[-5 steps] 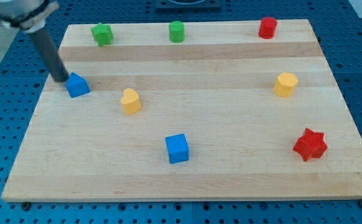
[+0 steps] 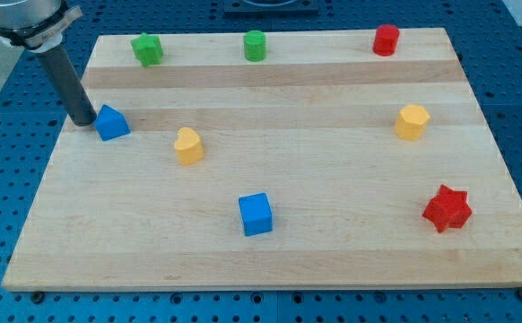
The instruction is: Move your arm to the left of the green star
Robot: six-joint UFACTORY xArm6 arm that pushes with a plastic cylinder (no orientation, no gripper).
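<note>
The green star [image 2: 146, 48] sits near the view's top left corner of the wooden board [image 2: 270, 251]. My tip [image 2: 82, 121] rests on the board's left edge, well below and left of the green star. It stands just left of a blue house-shaped block [image 2: 111, 123], almost touching it.
A green cylinder [image 2: 256, 45] and a red cylinder [image 2: 386, 39] sit along the top edge. A yellow heart-like block [image 2: 188, 145] lies left of centre, a yellow hexagon [image 2: 413, 122] at right, a blue cube [image 2: 256, 214] at bottom centre, a red star [image 2: 447, 208] at bottom right.
The rod has shifted slightly left and toward the front. The blue block has not visibly moved.
</note>
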